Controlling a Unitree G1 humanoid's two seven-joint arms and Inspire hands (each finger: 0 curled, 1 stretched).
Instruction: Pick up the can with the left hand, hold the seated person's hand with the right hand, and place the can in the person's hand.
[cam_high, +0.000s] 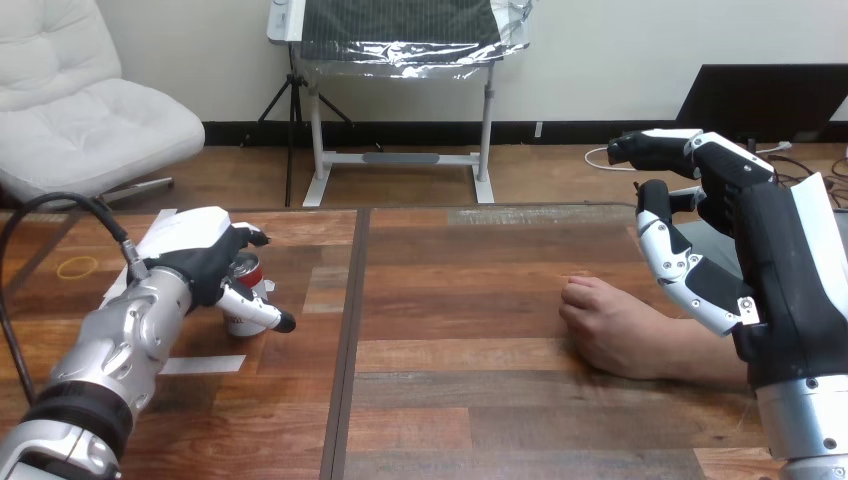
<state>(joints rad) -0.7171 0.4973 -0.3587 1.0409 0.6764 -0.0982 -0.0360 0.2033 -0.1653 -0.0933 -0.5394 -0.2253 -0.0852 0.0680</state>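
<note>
The can (242, 322) stands on the counter (450, 400) near its left edge. The left hand (205, 265) is around it: the fingers curl over the top and far side, and the thumb crosses in front of its lower part. The can looks to rest on the counter, so I judge that the step in hand is to close the grasp and lift.

To do it well, the fingers should press evenly on the wall of the can before any rise, and the lift should go straight up, because a thin can slips or dents easily.

The right hand (690, 265) hangs above the right edge with its fingers spread and holds nothing. The person's hand (603, 322) lies just beside it on the counter, loosely closed with the palm down, and apart from it. It must turn palm up to receive the can.
</note>
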